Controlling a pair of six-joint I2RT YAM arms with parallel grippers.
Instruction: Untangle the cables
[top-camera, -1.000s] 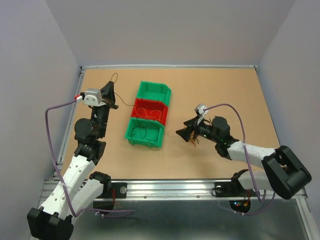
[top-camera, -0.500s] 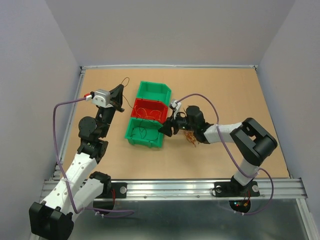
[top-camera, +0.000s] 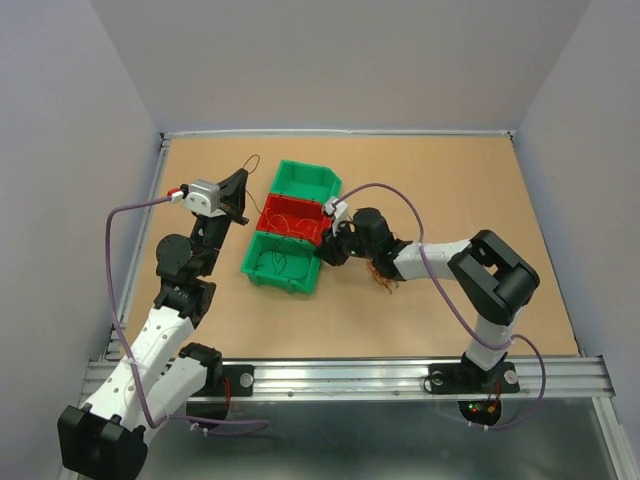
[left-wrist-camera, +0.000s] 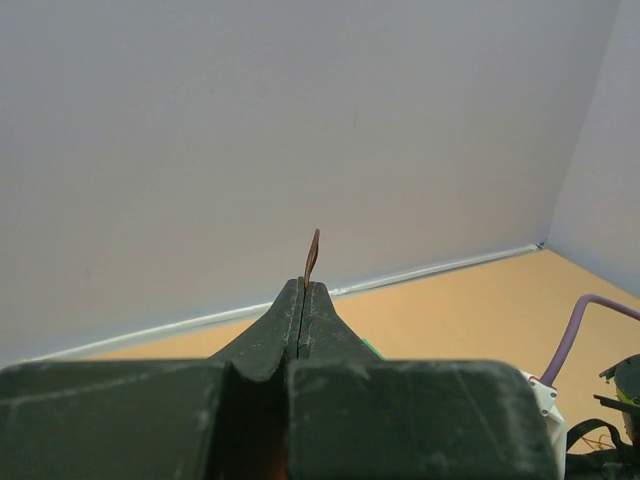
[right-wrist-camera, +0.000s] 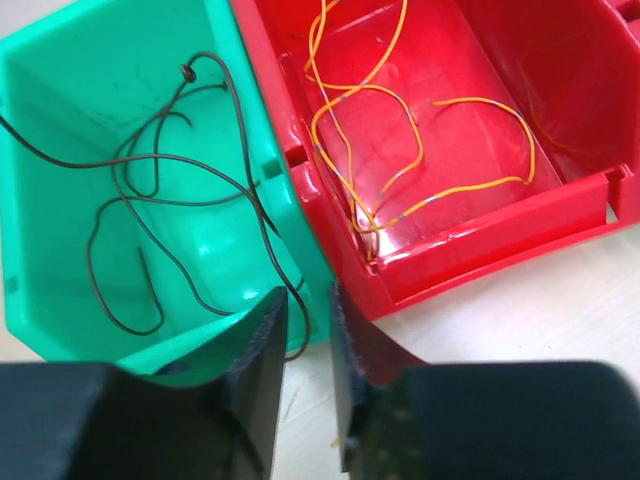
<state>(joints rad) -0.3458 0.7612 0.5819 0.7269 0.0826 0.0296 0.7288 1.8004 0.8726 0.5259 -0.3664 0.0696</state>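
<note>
The cables are in several places. A small tangle of orange and dark cables rests on the desk, close against the forearm of the right arm. Loose orange-yellow cables curl inside the red bin. Dark brown cables make wide loops inside the near green bin. One more thin dark cable is up in the air on the left side. The left gripper has its fingers pressed together on it, and a loop of it stands up above the fingertips.

The three bins stand in a slightly bent row and touch each other, with the far green bin behind the red one. The right gripper is low at the right side of the row, at the corner where the near green bin and the red bin meet. Its fingers are a little apart with only a narrow gap, and I see nothing pinched between them. The walls of the two bins stand directly before the fingertips.

A thick purple cable hangs in a wide arc from the left arm, and another one arcs over the right arm. Pale walls close the desk on three sides.
</note>
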